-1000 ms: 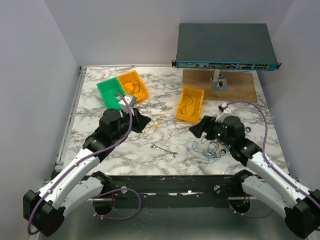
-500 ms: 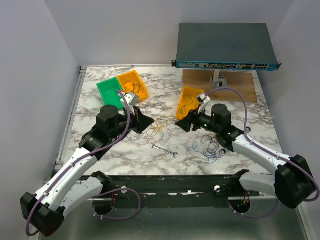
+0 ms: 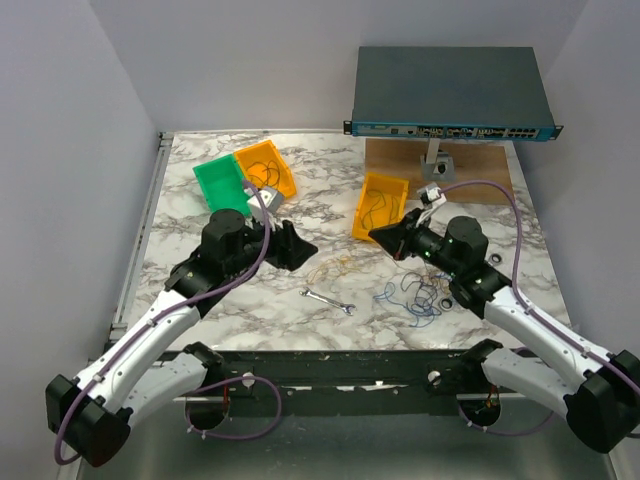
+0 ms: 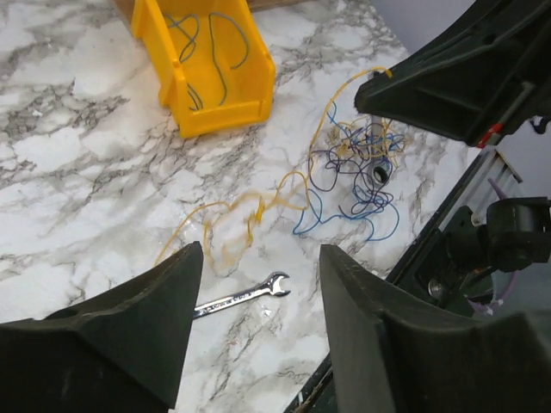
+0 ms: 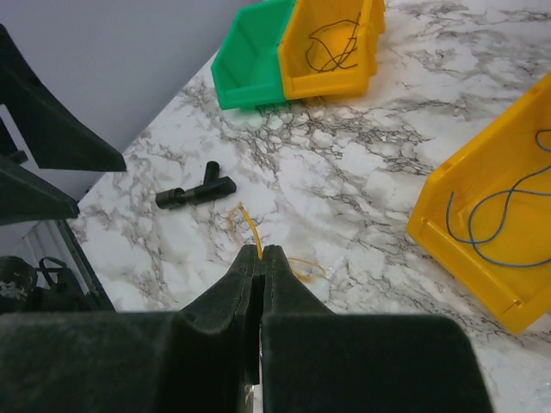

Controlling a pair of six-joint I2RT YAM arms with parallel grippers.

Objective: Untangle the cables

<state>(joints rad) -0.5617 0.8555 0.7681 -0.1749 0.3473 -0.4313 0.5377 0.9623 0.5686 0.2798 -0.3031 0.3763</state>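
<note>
The cables lie as a blue and dark tangle (image 3: 420, 295) (image 4: 362, 159) with a yellow strand (image 3: 335, 265) (image 4: 232, 215) trailing left from it on the marble table (image 3: 200, 300). My right gripper (image 3: 375, 235) (image 5: 261, 251) hangs well above the table and is shut on the yellow strand (image 5: 250, 228). A short end of that strand pokes out past the tips. The left gripper (image 3: 298, 245) (image 4: 258, 254) stands open above the table, left of the strand, with nothing between its fingers. In the left wrist view the right gripper (image 4: 370, 90) shows with the yellow strand rising to its tip.
A silver wrench (image 3: 328, 301) (image 4: 241, 297) lies near the front. A yellow bin (image 3: 382, 207) (image 5: 499, 198) holds loose wires. A green bin (image 3: 218, 185) and an orange bin (image 3: 265, 168) stand back left. A small black fitting (image 5: 196, 191) lies on the table. A network switch (image 3: 450, 95) stands at the back.
The left gripper has opened and let go of the yellow strand. The right gripper swung up from the tangle, went to the strand and shut on it.
</note>
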